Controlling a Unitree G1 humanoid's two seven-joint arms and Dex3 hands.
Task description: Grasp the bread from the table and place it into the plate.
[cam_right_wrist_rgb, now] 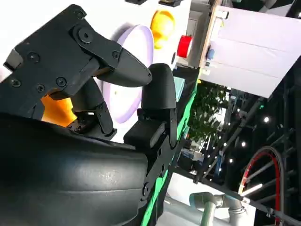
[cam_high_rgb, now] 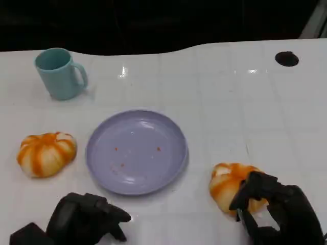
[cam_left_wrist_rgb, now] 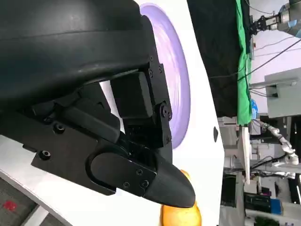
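Two round orange-and-white bread buns on the white surface (cam_high_rgb: 240, 87), neither with a clear long axis. One bun (cam_high_rgb: 46, 153) at left of frame, just left of the lavender plate (cam_high_rgb: 137, 151), untouched. Other bun (cam_high_rgb: 230, 186) at lower right, right robot hand (cam_high_rgb: 273, 206) at it, grasp uncertain. Left robot hand (cam_high_rgb: 84, 217) at lower left, holding nothing, fingers curled. Teal mug (cam_high_rgb: 60, 73) upper left; open room right of plate.
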